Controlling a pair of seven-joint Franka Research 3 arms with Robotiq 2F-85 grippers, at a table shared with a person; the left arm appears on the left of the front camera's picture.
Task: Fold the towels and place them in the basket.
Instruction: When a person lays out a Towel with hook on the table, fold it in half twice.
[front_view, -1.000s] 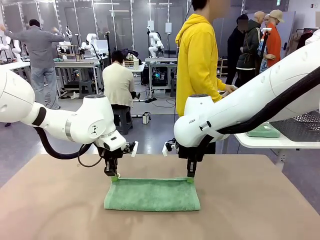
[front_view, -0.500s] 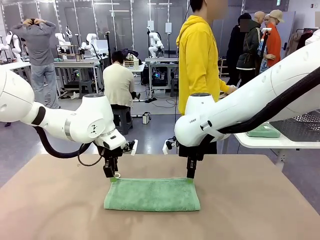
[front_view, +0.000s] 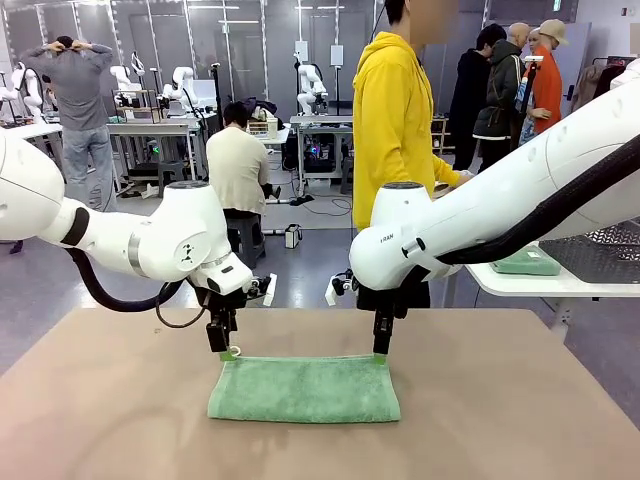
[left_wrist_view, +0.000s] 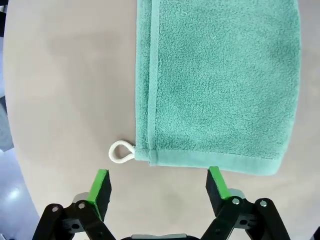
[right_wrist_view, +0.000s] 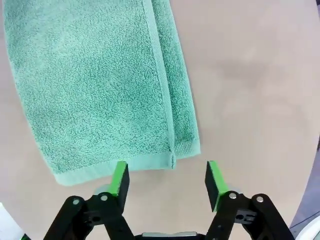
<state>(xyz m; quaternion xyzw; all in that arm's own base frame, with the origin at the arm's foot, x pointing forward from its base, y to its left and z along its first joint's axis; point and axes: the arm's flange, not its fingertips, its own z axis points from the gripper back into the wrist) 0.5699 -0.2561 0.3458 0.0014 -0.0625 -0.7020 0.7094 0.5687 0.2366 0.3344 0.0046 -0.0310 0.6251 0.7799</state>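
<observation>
The mint green towel (front_view: 304, 389) lies folded in half on the brown table, also seen in the left wrist view (left_wrist_view: 215, 85) and the right wrist view (right_wrist_view: 100, 85). Its white corner loop (left_wrist_view: 121, 152) rests on the table. My left gripper (front_view: 222, 348) hangs open just above the towel's far left corner, with nothing between its fingers (left_wrist_view: 100, 186). My right gripper (front_view: 381, 351) is open above the far right corner, its pads (right_wrist_view: 120, 181) apart and empty. The dark mesh basket (front_view: 600, 250) stands on a white side table at the right.
A folded green cloth (front_view: 527, 262) lies beside the basket on the white side table (front_view: 545, 285). A person in a yellow hoodie (front_view: 395, 120) stands at the table's far side. Bare brown tabletop (front_view: 100, 400) surrounds the towel.
Both grippers have let go of the towel's far corners and risen slightly. The towel stays folded and still.
</observation>
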